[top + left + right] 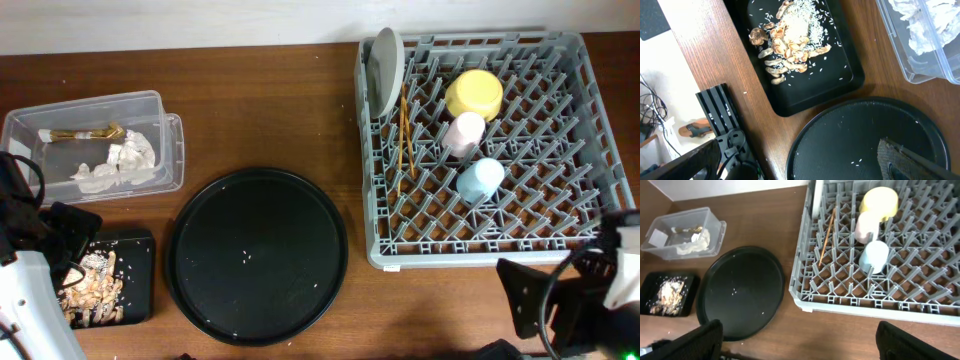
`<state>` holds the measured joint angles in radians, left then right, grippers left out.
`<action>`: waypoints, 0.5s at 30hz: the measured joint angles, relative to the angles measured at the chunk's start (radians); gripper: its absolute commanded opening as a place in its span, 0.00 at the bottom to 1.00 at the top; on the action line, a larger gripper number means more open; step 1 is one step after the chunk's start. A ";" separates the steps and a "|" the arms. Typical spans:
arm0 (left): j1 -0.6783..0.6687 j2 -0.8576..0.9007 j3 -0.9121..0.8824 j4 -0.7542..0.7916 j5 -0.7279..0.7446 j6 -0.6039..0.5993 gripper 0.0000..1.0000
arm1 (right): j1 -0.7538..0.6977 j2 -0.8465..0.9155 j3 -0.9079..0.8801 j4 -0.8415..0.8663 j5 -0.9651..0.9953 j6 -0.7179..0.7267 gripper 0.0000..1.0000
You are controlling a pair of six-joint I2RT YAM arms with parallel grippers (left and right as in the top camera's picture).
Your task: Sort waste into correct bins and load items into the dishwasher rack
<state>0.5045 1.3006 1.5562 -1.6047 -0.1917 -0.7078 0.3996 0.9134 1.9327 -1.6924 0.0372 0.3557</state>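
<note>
**Left gripper.** The left gripper (800, 165) is spread wide, and nothing sits between its fingers. One finger carries a rough, woven-looking pad (905, 159). Directly beneath it lies the large round black tray (850, 125), which is smooth, has a raised rim, and is dotted with a few white grains.

Ahead of the gripper and to its left is the shallow black rectangular tray (807, 94) with rounded corners. This tray holds the food scraps (790, 40), a heap of beige-brown crumbly pieces among scattered rice-like grains.

Ahead and to the gripper's right stands the clear plastic tub (910, 70), thin-walled with rounded corners. It contains crumpled white paper napkins (935, 25). The overhead view also shows a thin brown wrapper (85, 133) in the tub.

**Right gripper.** The right gripper (800, 347) is likewise fully parted and holds nothing. It hangs over the bare brown wood-grain table (765, 215).

The grey plastic dishwasher rack (865, 306), a square grid of upright pegs, lies ahead of the gripper and to its right.

**Rack contents:**
- The light-blue cup (874, 256) is mouth-down and nearest the gripper.
- The pink cup (866, 226) is just beyond the blue cup.
- The yellow bowl (880, 201) is inverted and just beyond the pink cup.
- The wooden chopsticks (826, 236) lie slanted across the grid, left of the cups.
- The round white-grey plate (386, 68) stands on edge at the rack's far left corner.
</note>
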 measured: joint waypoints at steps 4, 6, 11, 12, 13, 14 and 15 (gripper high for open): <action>0.000 0.000 0.000 -0.002 0.000 0.000 0.99 | -0.174 -0.200 -0.127 0.018 0.006 -0.024 0.98; 0.000 0.000 0.000 -0.003 0.000 0.000 0.99 | -0.255 -0.374 -0.332 0.127 0.007 -0.029 0.98; 0.000 0.000 0.001 -0.001 0.000 0.000 0.99 | -0.349 -0.775 -0.987 0.572 -0.106 -0.103 0.98; 0.000 0.000 0.001 0.000 0.000 0.000 0.99 | -0.351 -0.804 -1.089 0.680 -0.116 -0.102 0.98; 0.000 0.000 0.001 -0.002 0.000 0.000 0.99 | -0.351 -0.824 -1.181 0.783 -0.122 -0.105 0.98; 0.000 0.000 0.001 -0.001 0.000 0.000 0.99 | -0.351 -0.837 -1.240 0.848 -0.126 -0.106 0.98; 0.000 0.000 0.001 -0.001 0.000 0.000 0.99 | -0.351 -0.851 -1.330 0.951 -0.140 -0.105 0.98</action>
<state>0.5045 1.3006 1.5570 -1.6058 -0.1917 -0.7082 0.0483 0.0624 0.6029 -0.7414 -0.1024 0.2504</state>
